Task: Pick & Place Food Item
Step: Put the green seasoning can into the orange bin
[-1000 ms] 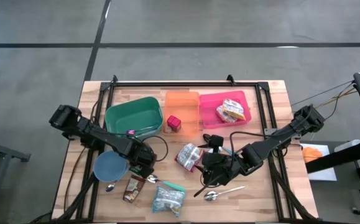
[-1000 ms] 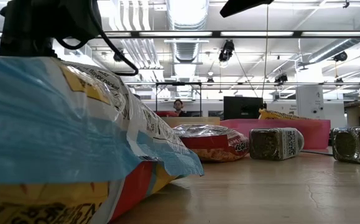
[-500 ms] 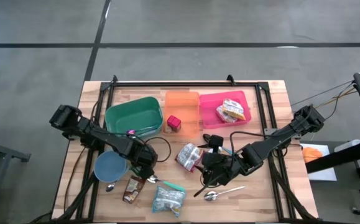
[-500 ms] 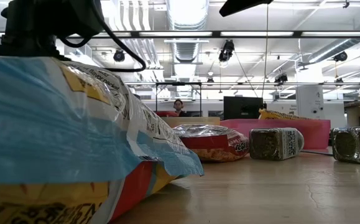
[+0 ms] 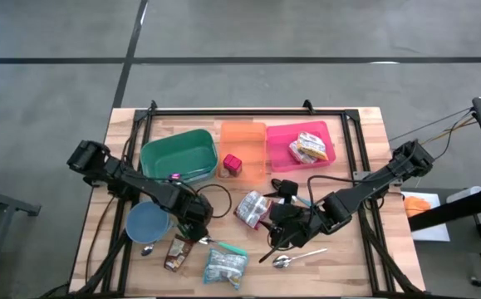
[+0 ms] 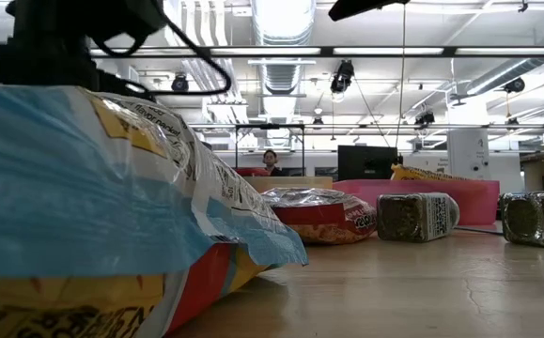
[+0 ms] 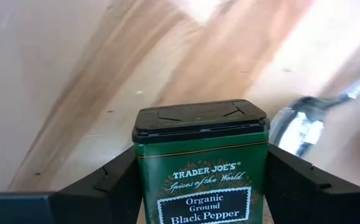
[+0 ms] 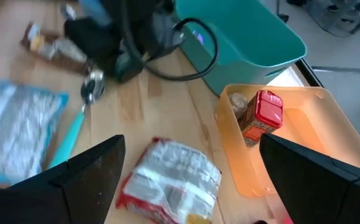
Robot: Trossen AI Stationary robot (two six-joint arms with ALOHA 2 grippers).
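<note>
Since a second earlier we saw the left gripper (image 7: 201, 186) close in from wide onto the black pepper tin (image 7: 201, 163), a green rectangular metal tin with black lid, lower left of centre on the wooden table (image 5: 340, 266). The right gripper (image 5: 275, 237) hung high, jaws spread, empty

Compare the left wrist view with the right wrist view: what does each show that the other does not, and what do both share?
Only the left wrist view shows the green black pepper tin standing between the left gripper fingers.

Only the right wrist view shows the teal bin, the orange bin holding a red-capped spice jar, the red-and-silver snack bag, the blue-and-clear bag and the open right gripper.

Both show the wooden table and the teal-handled spoon.
</note>
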